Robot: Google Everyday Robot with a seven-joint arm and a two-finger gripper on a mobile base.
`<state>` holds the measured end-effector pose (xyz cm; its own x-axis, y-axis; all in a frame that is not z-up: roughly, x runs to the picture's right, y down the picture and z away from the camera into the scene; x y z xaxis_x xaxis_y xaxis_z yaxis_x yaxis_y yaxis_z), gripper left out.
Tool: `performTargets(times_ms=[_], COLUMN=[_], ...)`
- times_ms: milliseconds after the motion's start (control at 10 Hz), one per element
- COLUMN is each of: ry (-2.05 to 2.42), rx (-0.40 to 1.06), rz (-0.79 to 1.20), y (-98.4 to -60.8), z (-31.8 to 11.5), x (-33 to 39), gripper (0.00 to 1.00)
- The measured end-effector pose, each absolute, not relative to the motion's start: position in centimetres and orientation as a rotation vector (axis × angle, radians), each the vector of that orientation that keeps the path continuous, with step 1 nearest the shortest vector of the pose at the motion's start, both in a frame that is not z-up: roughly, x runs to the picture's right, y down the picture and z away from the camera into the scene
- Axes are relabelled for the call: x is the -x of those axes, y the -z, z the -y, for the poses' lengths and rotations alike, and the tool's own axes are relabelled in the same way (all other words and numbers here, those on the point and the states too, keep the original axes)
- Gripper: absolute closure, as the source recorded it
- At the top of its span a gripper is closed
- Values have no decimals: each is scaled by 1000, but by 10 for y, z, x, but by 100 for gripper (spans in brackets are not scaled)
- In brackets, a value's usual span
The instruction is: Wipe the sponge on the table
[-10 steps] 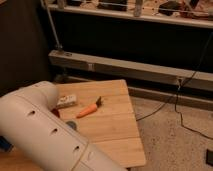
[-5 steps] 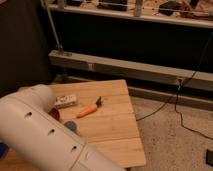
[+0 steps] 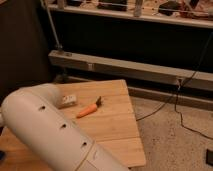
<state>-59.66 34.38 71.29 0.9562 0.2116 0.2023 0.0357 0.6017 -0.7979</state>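
The table (image 3: 116, 127) is a light wooden top of planks, filling the lower middle of the camera view. The sponge is not visible; it is either hidden behind my arm or out of view. My thick white arm link (image 3: 50, 131) covers the table's left and near part. The gripper is not in view, and I cannot see where it sits beyond the arm link. An orange carrot-shaped toy (image 3: 87, 110) with a dark stem lies near the table's middle.
A small pale box (image 3: 68, 100) lies on the table just left of the carrot. Behind the table runs a grey metal base rail (image 3: 125, 67) under a dark shelf unit. Black cables (image 3: 175, 107) trail over the speckled floor on the right.
The white arm link has shifted slightly right and higher in the picture, covering a little more tabletop. The carrot and the box have not moved.
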Motion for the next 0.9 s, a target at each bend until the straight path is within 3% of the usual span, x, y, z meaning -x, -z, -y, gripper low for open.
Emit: performTargets(times_ms=[900], ry=[-118], rx=[1021], rz=[220], y=[-686], z=[-400], x=[519], gripper=[63])
